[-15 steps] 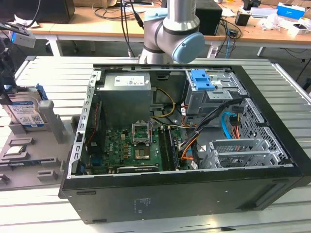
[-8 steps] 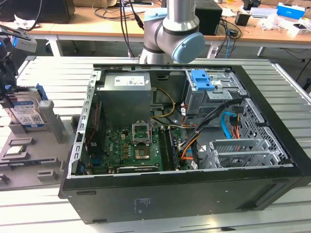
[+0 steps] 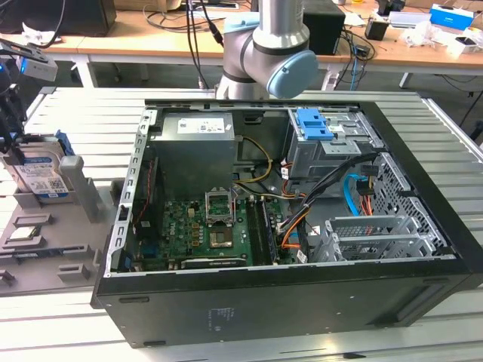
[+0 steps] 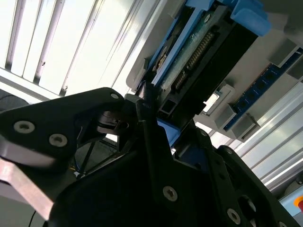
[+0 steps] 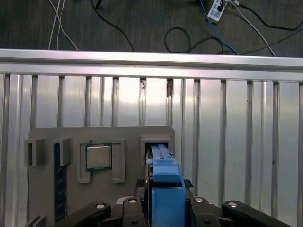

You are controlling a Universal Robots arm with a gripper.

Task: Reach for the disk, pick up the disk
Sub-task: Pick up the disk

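1. so, the reach looks finished to us: low in the first wrist view, the end effector (image 5: 165,185) straddles the top edge of the disk (image 5: 166,171), with a black link on each side of its blue frame.
2. we cannot tell whether it has actually clamped the disk or merely brackets it.
3. at the left edge of the exterior view, the disk stands upright in the grey holder (image 3: 79,192), beside the open computer case (image 3: 302,302) on the slatted tabletop (image 3: 83,105).
4. we judge the pick-up not yet done, since the disk looks seated in its slot.
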